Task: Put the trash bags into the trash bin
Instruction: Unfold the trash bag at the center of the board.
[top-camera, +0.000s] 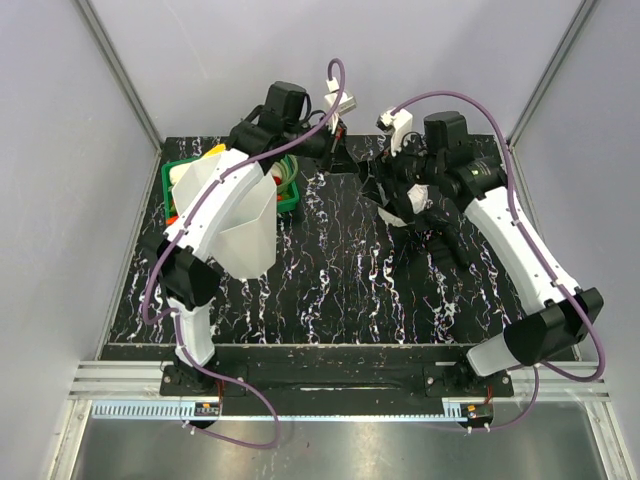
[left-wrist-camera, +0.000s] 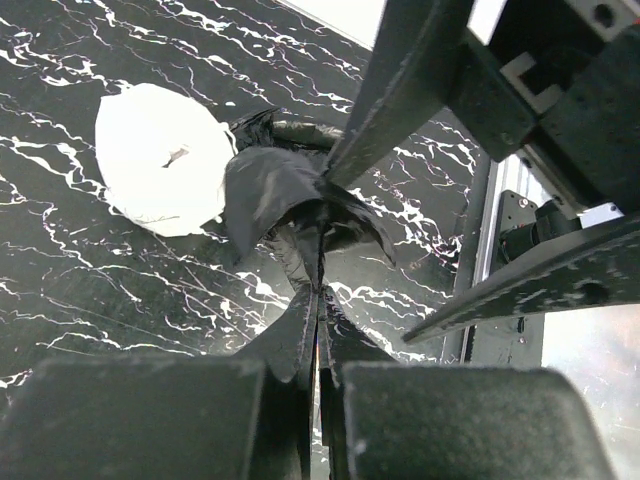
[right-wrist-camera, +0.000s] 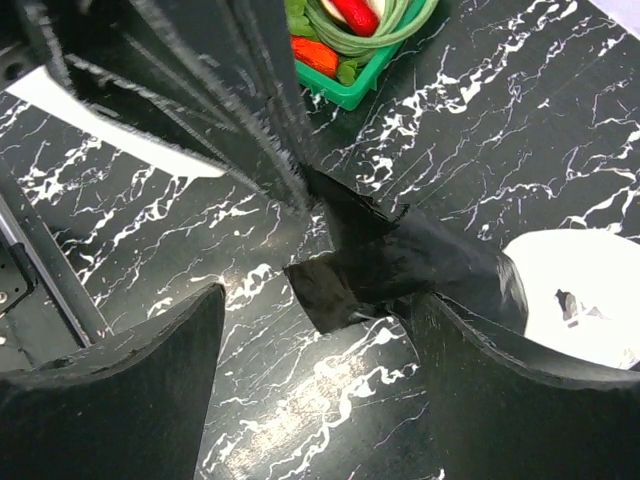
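Observation:
The trash bag (left-wrist-camera: 270, 185) is a crumpled piece of black film, held high above the marbled table beside a white roll of plastic (left-wrist-camera: 160, 160). My left gripper (left-wrist-camera: 320, 295) is shut on a fold of the bag. In the right wrist view the bag (right-wrist-camera: 420, 255) hangs between the spread fingers of my right gripper (right-wrist-camera: 320, 298), which is open around it. In the top view the bag (top-camera: 377, 185) is at the back centre, between the left gripper (top-camera: 358, 168) and the right gripper (top-camera: 395, 195). The trash bin (top-camera: 240, 215), white and translucent, stands at the left under my left arm.
A green basket (top-camera: 291, 198) of toy vegetables stands behind the bin at the back left; it also shows in the right wrist view (right-wrist-camera: 352, 85). The white roll (right-wrist-camera: 570, 285) lies right of the bag. Grey walls enclose the table.

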